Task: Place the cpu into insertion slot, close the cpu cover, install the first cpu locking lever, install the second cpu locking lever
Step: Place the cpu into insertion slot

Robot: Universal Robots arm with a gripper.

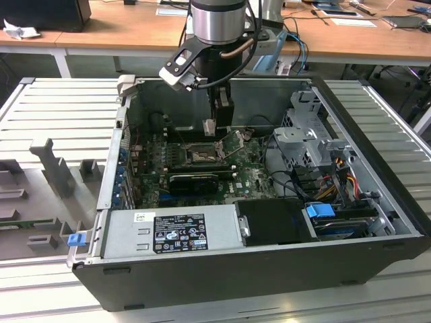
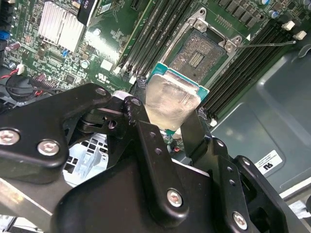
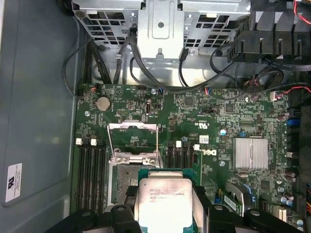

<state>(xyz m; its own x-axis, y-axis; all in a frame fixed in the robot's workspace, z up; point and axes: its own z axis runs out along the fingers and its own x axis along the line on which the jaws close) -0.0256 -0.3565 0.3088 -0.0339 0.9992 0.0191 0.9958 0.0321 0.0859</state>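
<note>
Second wrist view: black fingers (image 2: 146, 132) pinch the square, dull-metal cpu (image 2: 170, 99).

Apart from the white "DELL" on the green circuit board, little large enough to spell out letter for letter. On the silver metal power-supply box (image 1: 128, 235) in the exterior view, a black-and-white rectangular rating sticker (image 1: 180, 232) dense with rows of tiny print and symbols; just beside it, a small white label (image 1: 143, 217) with a dark line or two. On the grey sheet-metal case wall (image 3: 39, 97), a white rectangular sticker (image 3: 14, 182) bearing a bold black mark, perhaps a certification sign. On the grey metal top of the flat square cpu (image 3: 163, 196), several faint dark lines. On the green circuit board (image 3: 218, 111), white silk-screened lettering (image 3: 203, 124) and a small white tag (image 3: 203, 139).
</note>
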